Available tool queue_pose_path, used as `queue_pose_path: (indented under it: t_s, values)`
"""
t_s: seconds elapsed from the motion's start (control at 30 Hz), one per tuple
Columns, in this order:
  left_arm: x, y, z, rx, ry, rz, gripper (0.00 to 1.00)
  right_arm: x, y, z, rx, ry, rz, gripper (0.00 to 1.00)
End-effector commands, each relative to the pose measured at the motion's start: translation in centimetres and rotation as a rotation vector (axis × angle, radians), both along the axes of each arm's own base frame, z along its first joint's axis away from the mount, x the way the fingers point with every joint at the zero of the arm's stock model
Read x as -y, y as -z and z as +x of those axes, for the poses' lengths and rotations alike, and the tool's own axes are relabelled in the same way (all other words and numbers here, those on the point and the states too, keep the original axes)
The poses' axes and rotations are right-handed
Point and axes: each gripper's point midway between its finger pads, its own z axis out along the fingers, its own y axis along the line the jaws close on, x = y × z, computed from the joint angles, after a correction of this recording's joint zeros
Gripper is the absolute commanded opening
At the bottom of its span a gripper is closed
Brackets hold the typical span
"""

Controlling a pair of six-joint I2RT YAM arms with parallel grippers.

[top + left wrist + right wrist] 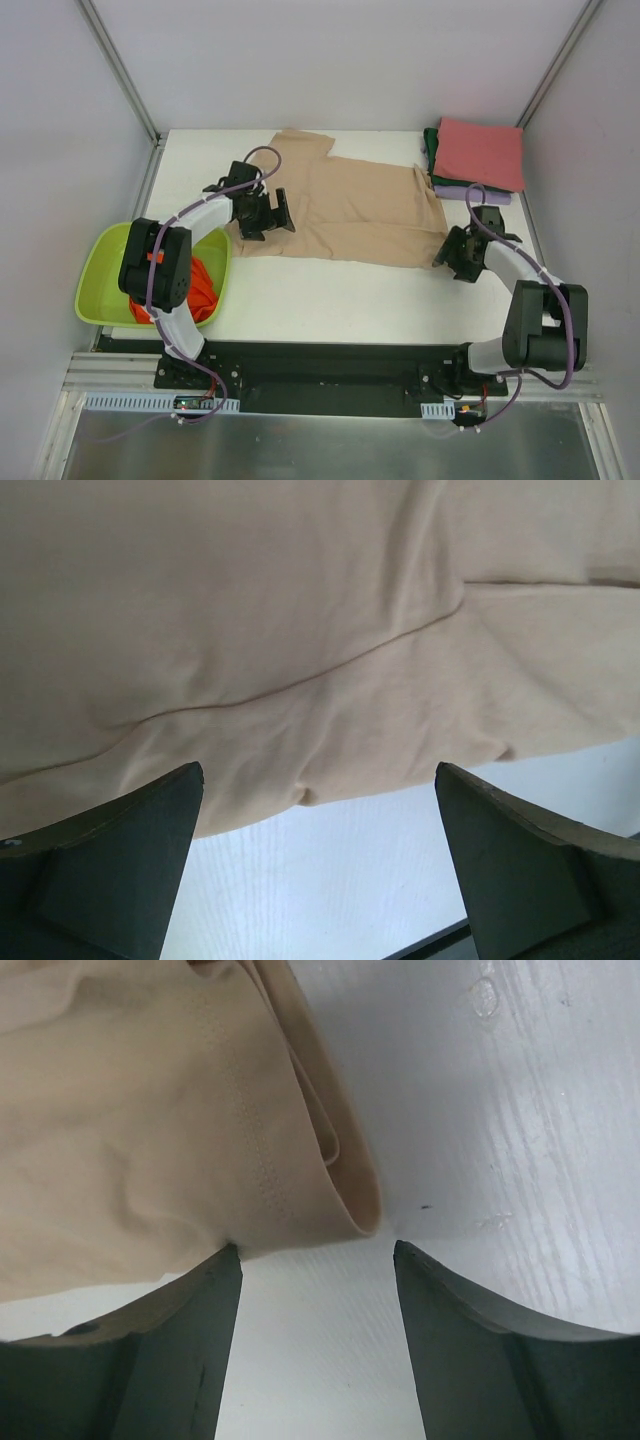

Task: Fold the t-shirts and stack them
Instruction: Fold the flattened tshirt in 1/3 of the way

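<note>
Tan shirt (pixel 350 205) flat mid-table, both grippers at its edges, nothing held.
Orange shirt (pixel 205 290) waits in the green basin (pixel 100 262) at the left; left gripper (pixel 268 215) fingers wide at the tan shirt's left edge, right gripper (pixel 448 250) fingers apart just off its near-right corner, likely placed for a fold. Folded stack (pixel 480 152) in the far-right corner. White table (pixel 330 290), white walls.

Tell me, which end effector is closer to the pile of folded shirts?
The right. The right end effector sits just in front of the folded pile, at the beige shirt's corner; the left end effector is at the shirt's opposite side.
</note>
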Motion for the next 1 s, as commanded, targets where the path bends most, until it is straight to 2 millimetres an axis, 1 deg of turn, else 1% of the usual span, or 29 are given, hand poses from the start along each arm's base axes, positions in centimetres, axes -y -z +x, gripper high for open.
queue_pose_path:
  t_s: [0.0, 0.1, 0.23, 0.3, 0.4, 0.5, 0.57, 0.6, 0.7, 0.77, 0.8, 0.9, 0.97]
  values:
    - [-1.4, 0.9, 0.2, -0.001, -0.058, 0.039, 0.99, -0.2, 0.4, 1.7, 0.023, 0.032, 0.029, 0.64]
    - [-1.8, 1.8, -0.3, -0.020, -0.071, 0.062, 0.99, 0.3, 1.3, 1.2, -0.006, 0.062, 0.011, 0.58]
    - [-2.4, 2.5, -0.5, -0.031, -0.093, 0.091, 0.99, 1.0, 1.9, 0.7, -0.036, 0.087, -0.004, 0.57]
    - [-2.5, 3.0, -0.7, -0.043, -0.097, 0.098, 0.99, 1.4, 2.1, 0.6, -0.045, 0.098, -0.005, 0.53]
    - [-2.8, 3.7, -1.0, -0.062, -0.107, 0.110, 0.99, 2.0, 2.3, 0.4, -0.064, 0.122, -0.007, 0.51]
    - [-2.8, 3.8, -1.3, -0.067, -0.111, 0.111, 0.99, 2.4, 2.5, 0.5, -0.069, 0.129, -0.002, 0.51]
    - [-3.1, 3.9, -1.3, -0.068, -0.118, 0.122, 0.99, 2.2, 2.5, 0.8, -0.070, 0.125, 0.009, 0.49]
    - [-3.1, 4.0, -1.4, -0.070, -0.119, 0.126, 0.99, 2.1, 2.6, 1.0, -0.068, 0.119, 0.018, 0.45]
    - [-3.2, 4.2, -1.4, -0.073, -0.123, 0.132, 0.99, 1.6, 2.5, 1.6, -0.057, 0.106, 0.045, 0.30]
    - [-3.3, 4.6, -1.2, -0.084, -0.130, 0.137, 0.99, 1.7, 2.5, 1.7, -0.060, 0.109, 0.042, 0.17]
    - [-3.3, 4.8, -1.3, -0.096, -0.136, 0.136, 0.99, 1.9, 2.4, 1.8, -0.059, 0.115, 0.035, 0.12]
    - [-3.1, 5.1, -2.3, -0.142, -0.148, 0.124, 0.99, 2.6, 2.1, 1.3, -0.066, 0.134, 0.008, 0.02]
    - [-3.1, 5.4, -3.6, -0.183, -0.167, 0.112, 0.99, 3.4, 1.9, 0.7, -0.077, 0.146, -0.008, 0.01]
